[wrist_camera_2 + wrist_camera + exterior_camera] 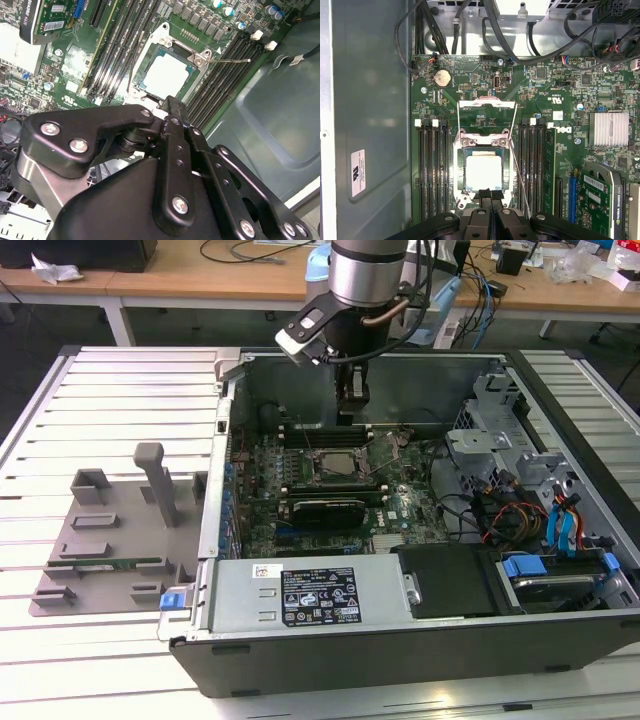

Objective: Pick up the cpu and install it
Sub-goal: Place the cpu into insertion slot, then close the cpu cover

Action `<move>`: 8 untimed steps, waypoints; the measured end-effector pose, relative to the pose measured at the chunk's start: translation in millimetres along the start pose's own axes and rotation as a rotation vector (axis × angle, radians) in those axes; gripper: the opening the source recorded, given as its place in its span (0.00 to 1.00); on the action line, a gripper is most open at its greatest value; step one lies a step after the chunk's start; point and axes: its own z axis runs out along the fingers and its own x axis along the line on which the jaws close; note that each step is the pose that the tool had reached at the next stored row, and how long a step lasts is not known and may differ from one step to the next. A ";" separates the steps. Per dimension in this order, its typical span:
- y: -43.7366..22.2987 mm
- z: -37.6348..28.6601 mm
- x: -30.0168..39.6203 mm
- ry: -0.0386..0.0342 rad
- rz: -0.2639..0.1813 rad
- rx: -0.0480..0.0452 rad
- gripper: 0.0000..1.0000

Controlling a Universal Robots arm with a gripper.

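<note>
The cpu [484, 172], a pale silvery square, lies flat in the motherboard socket, also seen as cpu [167, 74] and cpu [335, 465]. The socket's metal frame [487, 102] is swung open beyond it, and its thin wire lever [520, 165] stands loose beside it. My gripper [490, 192] hovers just above the near edge of the chip, its two black fingers pressed together with nothing between them. In the exterior view the gripper [350, 412] hangs inside the open computer case [400, 640], over the back of the board.
Black memory slots [432, 170] flank the socket on both sides. A graphics card [322, 510] lies in front of it, cables and a drive cage [500, 455] to the exterior view's right. A grey fixture [110, 530] sits outside the case on the exterior view's left.
</note>
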 end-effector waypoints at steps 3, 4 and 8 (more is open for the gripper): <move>0.0 -0.2 0.0 0.0000 0.000 0.0000 0.11; 0.0 -0.2 0.0 0.0000 0.000 0.0000 0.11; 9.7 -0.5 0.0 -0.0007 0.000 0.0000 0.11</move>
